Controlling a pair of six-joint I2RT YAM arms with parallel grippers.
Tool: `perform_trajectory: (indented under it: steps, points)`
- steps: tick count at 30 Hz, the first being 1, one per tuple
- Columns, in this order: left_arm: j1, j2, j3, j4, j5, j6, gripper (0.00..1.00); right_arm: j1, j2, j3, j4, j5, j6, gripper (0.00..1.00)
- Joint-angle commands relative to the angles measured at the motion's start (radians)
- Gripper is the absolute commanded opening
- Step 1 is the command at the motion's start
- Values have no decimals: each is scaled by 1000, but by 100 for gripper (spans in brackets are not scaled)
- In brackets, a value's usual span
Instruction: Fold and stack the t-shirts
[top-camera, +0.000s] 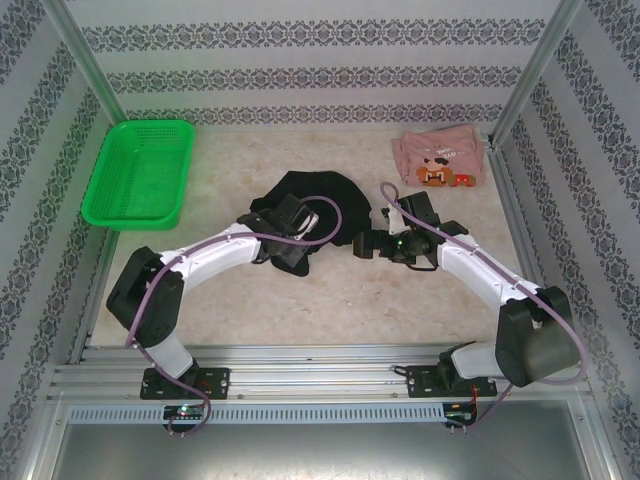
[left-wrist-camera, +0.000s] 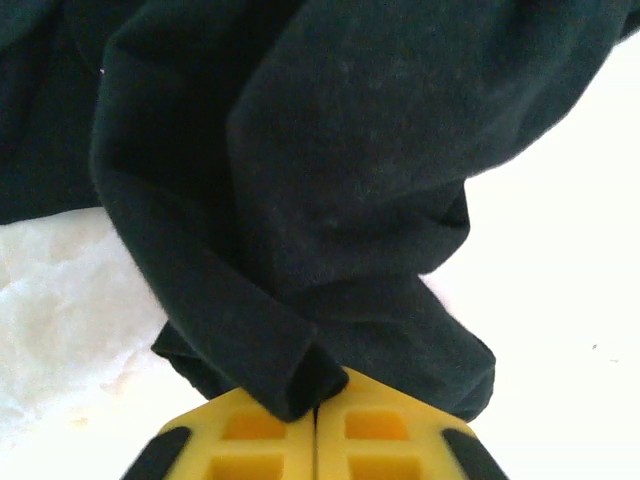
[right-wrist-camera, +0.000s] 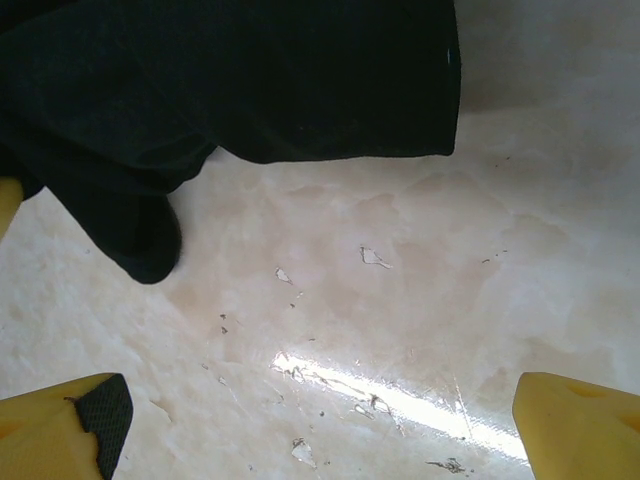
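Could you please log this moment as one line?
left gripper: shut on black tee | right gripper: open, empty, over table | pink tee: lying far right

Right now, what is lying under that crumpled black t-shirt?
Pale table shows around the black t-shirt; the left gripper pinches its fold. Anything beneath the cloth is covered.

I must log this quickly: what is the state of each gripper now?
Left gripper: closed on a fold of the black tee.
Right gripper: open, holding nothing.

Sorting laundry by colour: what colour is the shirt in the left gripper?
Plain black. The t-shirt shows best in the left wrist view.
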Motion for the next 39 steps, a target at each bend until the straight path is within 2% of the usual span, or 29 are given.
perform_trajectory:
  steps: [1,10,14,19,20,23,24,25,27,31,36,39]
  points:
    - [1,-73,28,-17,8,1,0,0,-3,17,6,-14,12,98]
    - [38,-298,44,-64,9,-135,0,19,158,123,55,55,-13,96]
    - [39,-378,51,-85,-11,-178,0,9,266,181,132,37,-22,92]
    - [41,-458,45,-139,-74,-207,0,5,417,280,171,-4,-18,72]
    - [43,-476,39,-147,-85,-214,0,5,436,292,183,-3,-18,61]
    - [53,-516,27,-171,-112,-233,0,-5,447,325,203,40,0,19]
    - [57,-529,23,-182,-124,-238,0,-11,430,329,214,36,10,9]
    - [60,-540,19,-189,-134,-243,0,-19,409,330,222,31,17,5]
    - [71,-572,11,-204,-158,-256,0,-29,344,334,216,34,9,3]
    - [106,-635,-8,-219,-192,-279,0,-61,219,375,77,35,-47,3]
    - [144,-676,-2,-239,-211,-272,0,-118,79,412,-101,-20,-101,4]
    - [157,-671,4,-239,-206,-260,0,-130,9,441,-142,-68,-122,5]
